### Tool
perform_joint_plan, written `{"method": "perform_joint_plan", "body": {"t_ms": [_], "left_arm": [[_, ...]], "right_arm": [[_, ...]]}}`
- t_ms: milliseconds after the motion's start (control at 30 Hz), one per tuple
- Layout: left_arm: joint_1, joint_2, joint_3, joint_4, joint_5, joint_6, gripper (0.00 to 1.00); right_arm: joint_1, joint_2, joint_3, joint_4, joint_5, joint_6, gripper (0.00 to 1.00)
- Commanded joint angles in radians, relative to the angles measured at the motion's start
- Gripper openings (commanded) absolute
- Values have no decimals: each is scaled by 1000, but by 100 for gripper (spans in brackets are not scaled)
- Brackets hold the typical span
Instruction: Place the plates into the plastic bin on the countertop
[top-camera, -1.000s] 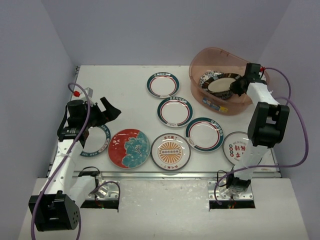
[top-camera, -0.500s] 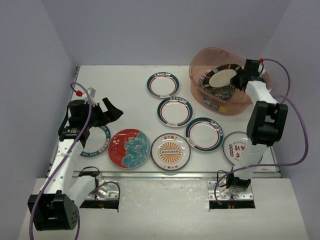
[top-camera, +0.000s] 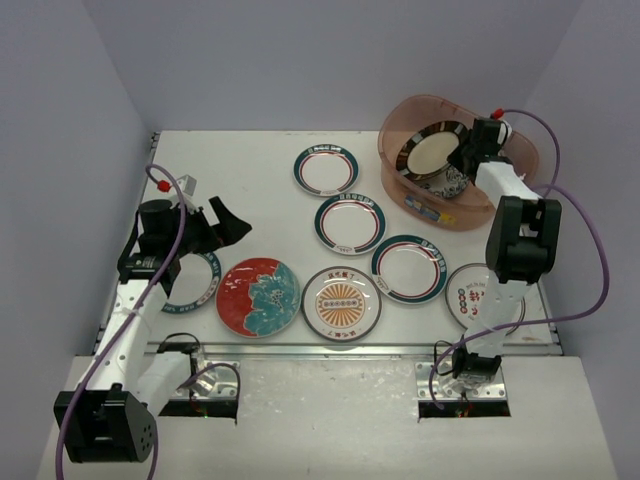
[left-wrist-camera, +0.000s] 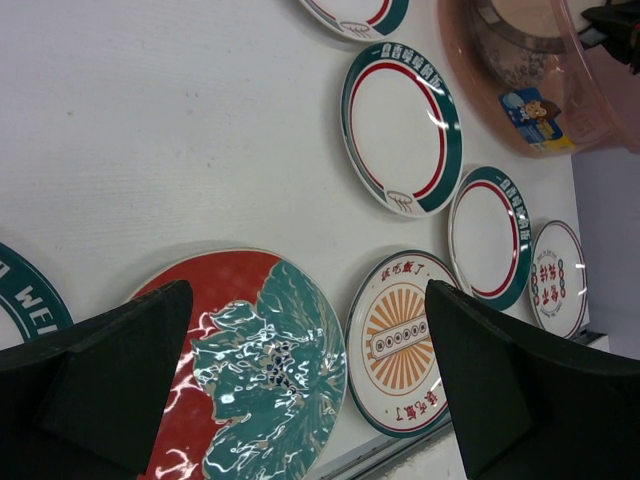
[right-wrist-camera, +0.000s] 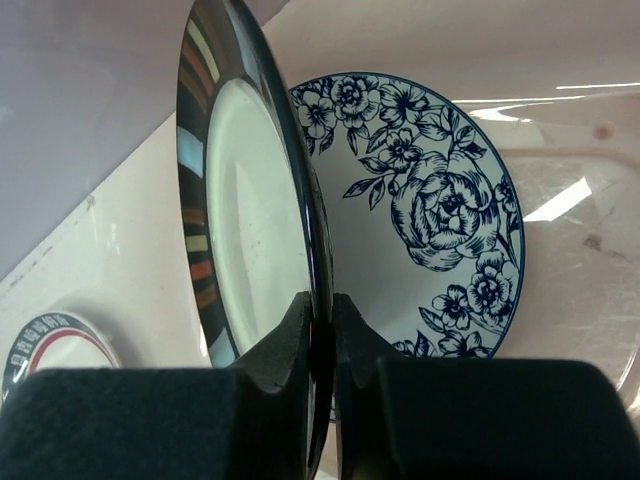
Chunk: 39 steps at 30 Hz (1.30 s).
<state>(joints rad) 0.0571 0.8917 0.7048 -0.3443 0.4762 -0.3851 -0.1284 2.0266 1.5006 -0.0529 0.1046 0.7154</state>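
Shifted back and to the left over the last second, the dark-rimmed plate (top-camera: 437, 153) is held inside the plastic bin (top-camera: 430, 208), pinched at its rim by the right gripper (right-wrist-camera: 320, 315); release is judged near. The left gripper (left-wrist-camera: 310, 370) is spread wide, empty.

Dark-rimmed plate (top-camera: 438, 152) on edge inside bin (top-camera: 400, 182)

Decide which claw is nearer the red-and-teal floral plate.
Left. The left claw hovers near the floral plate; the right claw is far off in the bin, gripping a dark-rimmed plate.
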Motion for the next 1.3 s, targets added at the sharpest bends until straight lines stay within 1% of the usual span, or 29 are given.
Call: {"method": "perform_joint_plan", "body": {"t_ms": [0,100,200,233,267,300,333,367,400,433,533,567,633,667,733,833,900,933,967,1000,1067,1167,1200,1233,1267], "left_arm": [[-16,-11,1,42,24,20,100],[-20,-11,-1,41,21,18,100],[-22,-11,-1,42,18,17,100],[-22,-11,-1,42,18,17,100],[-22,-10,-2,42,18,17,100],[-23,-10,-2,42,18,17,100],[-22,-9,-1,42,18,17,100],[-22,-6,-1,42,18,16,100],[-22,-4,-1,42,17,15,100],[-23,-4,-1,42,16,15,100],[-25,2,-1,39,-3,12,100],[-25,3,2,36,-13,10,100],[-25,12,11,20,-64,3,100],[-25,15,15,12,-87,-1,100],[-26,27,30,-10,-144,-16,100],[-25,49,77,-71,-264,-53,100],[-23,57,118,-115,-345,-88,100],[-23,48,131,-140,-369,-100,100],[-23,47,140,-148,-391,-111,100],[-23,26,156,-160,-431,-127,100],[-23,-15,180,-172,-510,-136,100],[-23,-66,196,-169,-616,-133,100],[-23,-77,197,-168,-630,-123,100],[-23,-84,199,-168,-649,-109,100],[-24,-89,192,-166,-671,-103,100]], "right_arm": [[-8,-55,18,59,107,-24,26],[-10,-45,36,13,123,-8,39],[-14,-34,47,-39,156,14,40],[-14,-32,48,-49,155,14,42],[-15,-26,55,-68,161,18,49],[-16,-14,79,-93,174,26,61],[-14,-9,96,-124,176,28,66],[-14,-4,106,-145,183,37,73],[-15,0,117,-166,188,42,78],[-15,0,129,-188,187,44,79],[-14,-7,173,-283,180,68,90],[-14,-19,173,-290,162,74,91],[-4,-81,171,-294,78,72,96],[11,-107,173,-294,58,64,98],[45,-153,192,-304,44,35,99],[142,-266,226,-337,38,-69,99],[248,-357,175,-326,10,-123,99],[277,-430,150,-320,-26,-136,99],[305,-465,120,-310,-45,-147,99],[359,-516,66,-294,-78,-168,99],[464,-584,-32,-265,-187,-197,99],[609,-567,-130,-197,-447,-247,99],[634,-514,-113,-208,-552,-284,99],[664,-387,-63,-259,-665,-342,99],[685,-332,13,-341,-736,-412,99]]}}
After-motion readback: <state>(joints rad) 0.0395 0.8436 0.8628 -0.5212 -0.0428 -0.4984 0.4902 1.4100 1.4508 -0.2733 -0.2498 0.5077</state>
